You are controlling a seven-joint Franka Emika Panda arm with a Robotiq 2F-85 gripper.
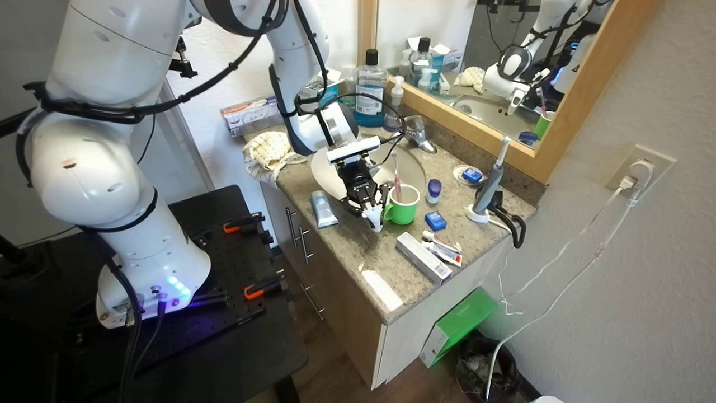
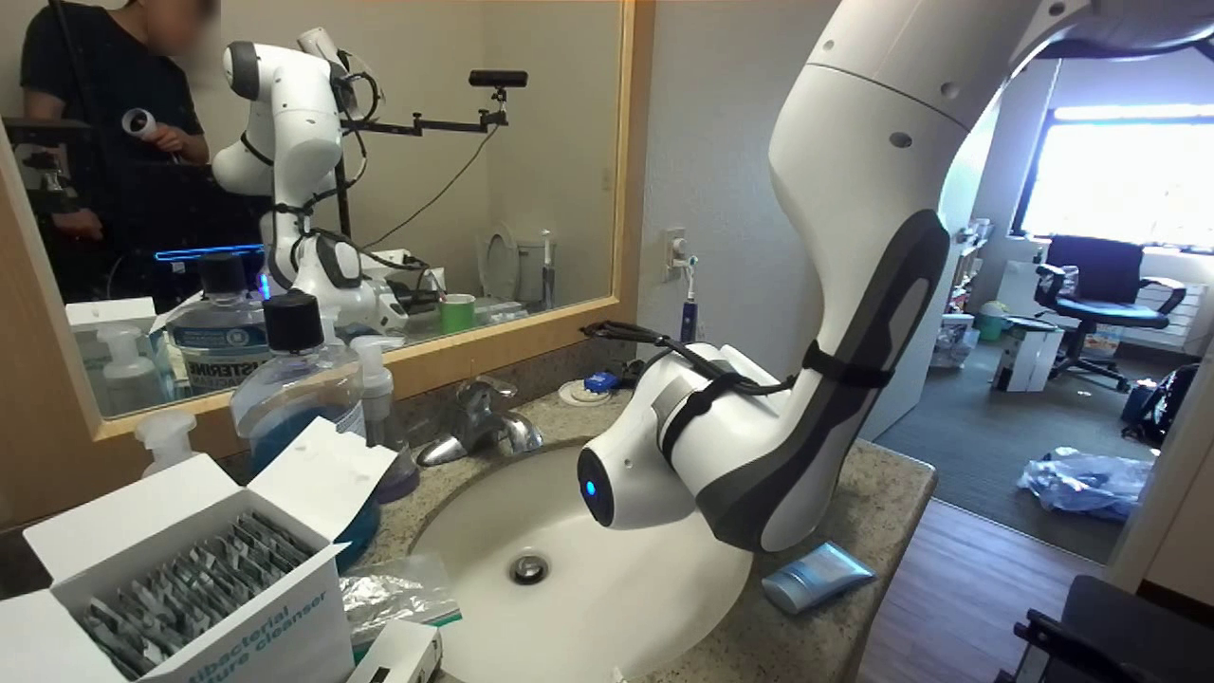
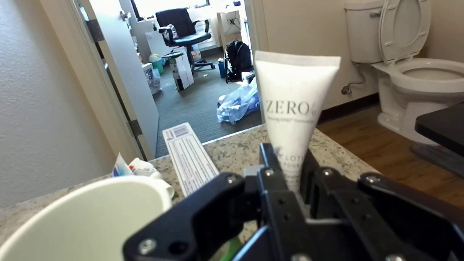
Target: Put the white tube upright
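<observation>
And the gripper (image 3: pixel 289 161) is clamped on the white tube (image 3: pixel 297 94), fingers (image 3: pixel 267 155) nearly together, pinching it low, by the narrow part; the broad flat end stands above them in the wrist view; in an exterior view both are over the counter (image 1: pixel 358 246), on the near side of the sink (image 1: pixel 326 174); whether the white tube's low end touches down, I can't tell; tight quarters to the right, the cup (image 1: pixel 400 215) just beside the fingers, contact unclear; to the left the blue tube (image 1: pixel 323 209) lies by the counter's left edge, a gap between it and the gripper; nearer, the box (image 1: pixel 423 257) lies on the right; between box and left edge runs a strip of counter with a bright patch (image 1: pixel 382 290) on it, room there to move.
</observation>
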